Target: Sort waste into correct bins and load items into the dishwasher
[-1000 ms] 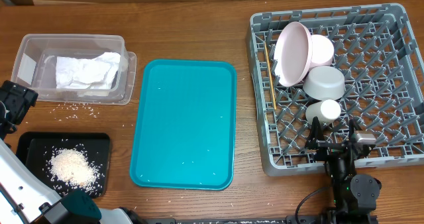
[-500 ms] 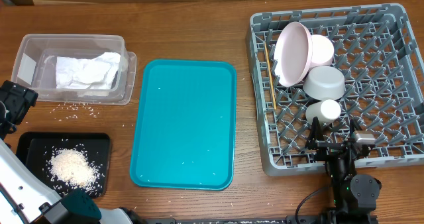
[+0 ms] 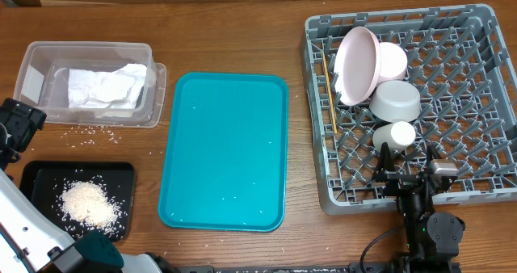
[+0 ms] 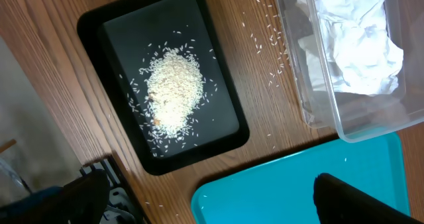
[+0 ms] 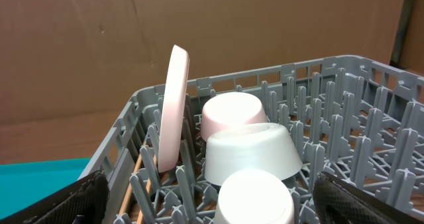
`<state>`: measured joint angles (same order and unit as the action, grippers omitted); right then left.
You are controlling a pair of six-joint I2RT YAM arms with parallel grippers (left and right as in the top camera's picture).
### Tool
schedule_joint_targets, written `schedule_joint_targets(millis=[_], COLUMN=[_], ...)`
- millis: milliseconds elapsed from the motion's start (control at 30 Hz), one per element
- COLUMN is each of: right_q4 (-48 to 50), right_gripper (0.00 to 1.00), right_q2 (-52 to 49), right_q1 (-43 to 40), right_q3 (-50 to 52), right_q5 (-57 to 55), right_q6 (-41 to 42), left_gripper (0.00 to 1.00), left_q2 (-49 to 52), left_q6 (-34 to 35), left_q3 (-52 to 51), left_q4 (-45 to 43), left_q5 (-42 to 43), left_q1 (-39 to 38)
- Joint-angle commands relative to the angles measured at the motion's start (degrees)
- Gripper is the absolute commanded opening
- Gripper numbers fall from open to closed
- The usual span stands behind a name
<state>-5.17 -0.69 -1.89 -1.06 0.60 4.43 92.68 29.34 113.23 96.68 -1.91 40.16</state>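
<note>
The grey dish rack (image 3: 477, 31) holds the upright pinkish plate (image 3: 359, 63), pink bowl (image 3: 393, 60), grey-green bowl (image 3: 396, 101), white cup (image 3: 396, 134) and chopsticks (image 3: 328, 95). My right gripper (image 3: 406, 170) is open and empty at the rack's front edge. In its wrist view the cup (image 5: 255, 194) sits between the spread fingers (image 5: 218, 209), behind it the grey-green bowl (image 5: 250, 154), pink bowl (image 5: 232, 112) and plate (image 5: 173, 105). White napkins (image 3: 105, 87) lie in the clear tub (image 3: 32, 63). Rice (image 3: 87, 202) lies in the black tray (image 3: 36, 176). My left gripper (image 4: 212, 207) is open and empty, high near the black tray. No red wrapper shows.
The teal tray (image 3: 226, 152) lies mid-table between the bins and the rack. Loose rice grains (image 3: 93, 132) are scattered on the wood between tub and black tray. My left arm (image 3: 18, 123) stands at the left edge. Cardboard walls rise behind the table.
</note>
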Motion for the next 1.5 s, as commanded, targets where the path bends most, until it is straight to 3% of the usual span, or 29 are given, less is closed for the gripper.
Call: schedule_joint_targets(millis=[0,167,267,333,533,633,800,1067,1267,1467], right_q4=[0.33,0.33,0.33,0.33,0.33,0.33,0.33,0.33,0.33,0.33], right_gripper=[1.00,1.00,1.00,1.00,1.00,1.00,1.00,1.00,1.00,1.00], right_q2=[0.52,0.52,0.52,0.52,0.52,0.52,0.52,0.52,0.52,0.52], right_q1=[-0.39,-0.39,-0.39,-0.39,-0.39,-0.39,-0.39,-0.39,-0.39,-0.39], right_q3=[0.59,0.59,0.59,0.59,0.59,0.59,0.59,0.59,0.59,0.59], right_q5=[-0.48,-0.48,-0.48,-0.48,-0.48,-0.48,-0.48,-0.48,-0.48,-0.48], right_q6=[-0.37,-0.37,-0.37,-0.37,-0.37,-0.37,-0.37,-0.37,-0.37,-0.37], left_gripper=[1.00,1.00,1.00,1.00,1.00,1.00,1.00,1.00,1.00,1.00], left_q2=[-0.17,-0.28,-1.07,-1.81,-9.60,-15.87,-27.08,-43.76,-51.34,-58.51], left_q6=[-1.27,-1.44,-8.48,-9.01,-9.55,-10.56,-17.86,-18.23,-18.21,-18.23], left_q3=[0.02,0.02,0.02,-0.13,-9.40,-18.97,-38.12,-71.23,-86.64,-94.82], left_q4=[0.11,0.11,0.13,0.13,-3.69,-11.39,-31.21,-66.14,-78.49,-78.95], left_q5=[0.04,-0.09,-0.39,0.61,3.48,3.74,10.51,13.97,13.99,13.33], left_q1=[-0.07,-0.07,-0.07,-0.07,-2.19,-6.56,-16.83,-32.44,-36.50,-36.81])
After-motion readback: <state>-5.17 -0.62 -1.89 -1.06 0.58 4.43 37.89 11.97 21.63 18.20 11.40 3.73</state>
